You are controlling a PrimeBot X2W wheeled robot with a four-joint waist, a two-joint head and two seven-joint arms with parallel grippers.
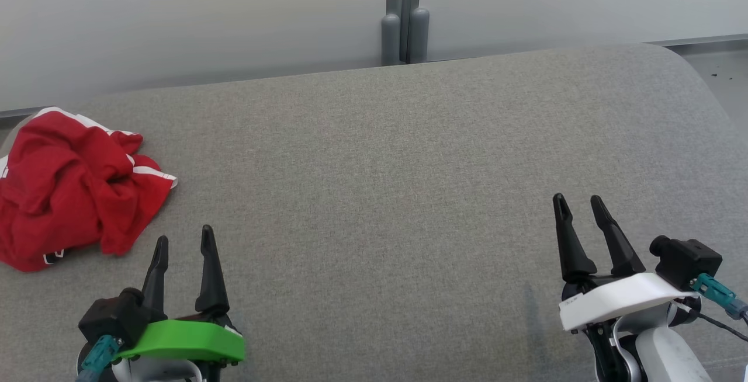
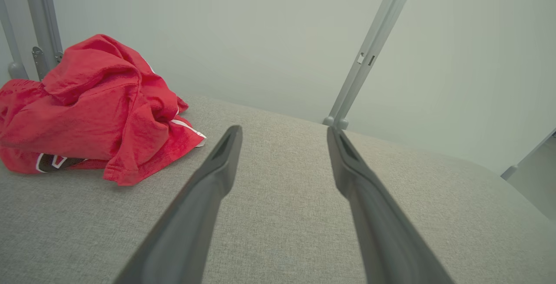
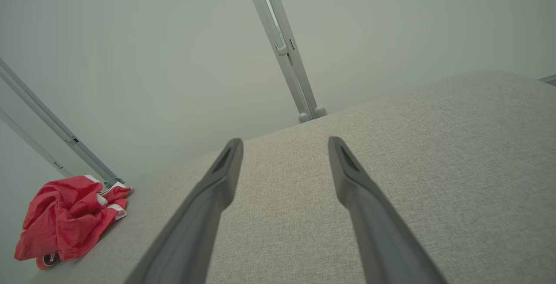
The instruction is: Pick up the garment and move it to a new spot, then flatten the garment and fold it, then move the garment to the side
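Grey surface (image 1: 409, 154), crumpled red garment (image 1: 70, 189), left claw (image 1: 184, 233) and right claw (image 1: 578, 197) spread

Grey cushion (image 1: 409, 166) ctr & right: free passage. Red garment (image 1: 70, 189) heaped at left edge; wall (image 1: 175, 20) + post (image 1: 404, 20) bound far side.

The head camera looks steeply down on the grey fabric-covered tabletop (image 1: 374, 154). Both wrist cameras sit low and close over it, facing the pale wall (image 1: 175, 20). All three views share the crumpled red garment (image 1: 70, 189), at the head view's nine o'clock.
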